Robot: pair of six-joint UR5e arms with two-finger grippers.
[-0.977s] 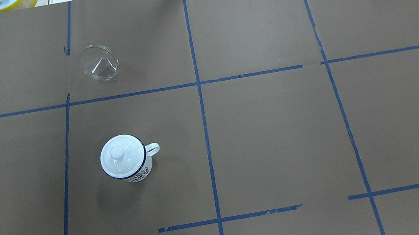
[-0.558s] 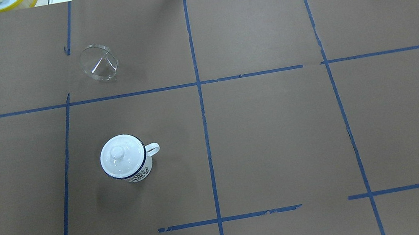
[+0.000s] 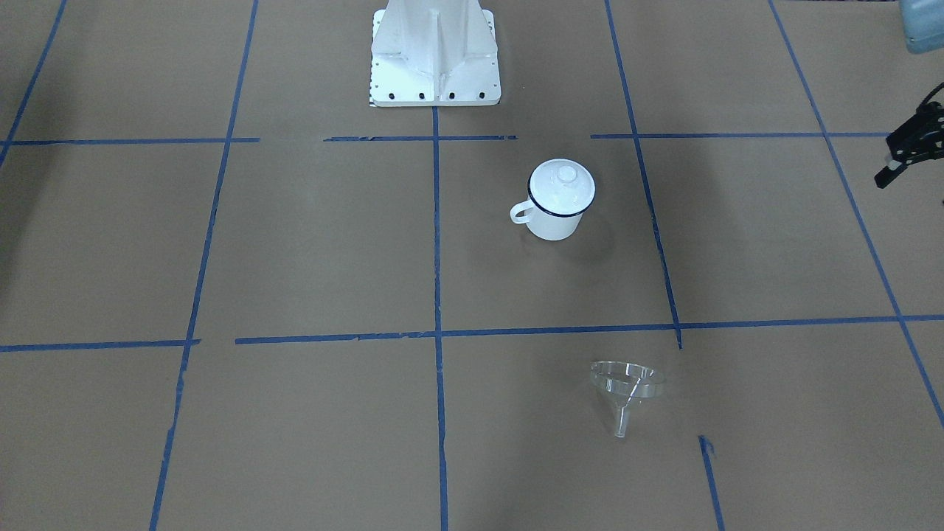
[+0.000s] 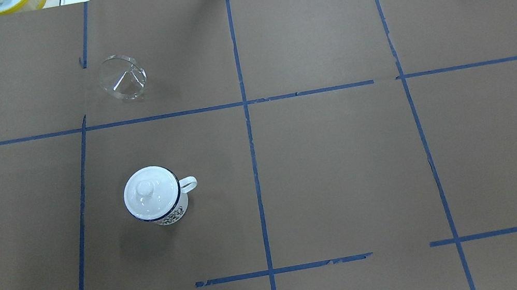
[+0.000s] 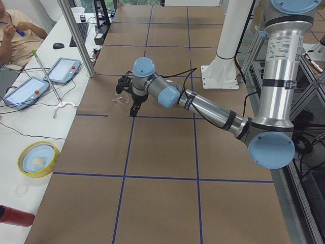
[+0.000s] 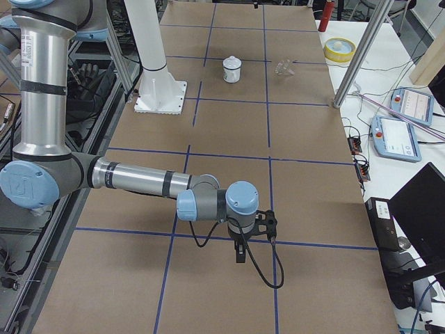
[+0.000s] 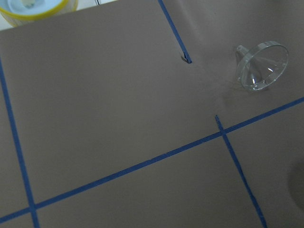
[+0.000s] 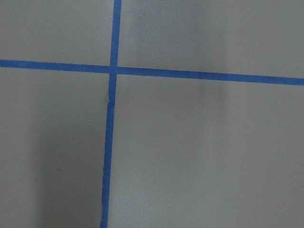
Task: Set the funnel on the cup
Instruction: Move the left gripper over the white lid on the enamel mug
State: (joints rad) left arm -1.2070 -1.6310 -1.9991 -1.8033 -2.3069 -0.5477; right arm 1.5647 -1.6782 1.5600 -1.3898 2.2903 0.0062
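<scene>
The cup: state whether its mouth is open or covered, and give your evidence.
Covered. A white knobbed lid sits on the cup, hiding its mouth in the overhead and front-facing views.

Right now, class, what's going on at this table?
Nothing is being held. The funnel lies on its side on the table, and the cup stands apart from it, nearer the robot, with a lid on top. The left hand hovers off to the funnel's side, not touching it. The right hand is far away, towards the table's other end.
</scene>
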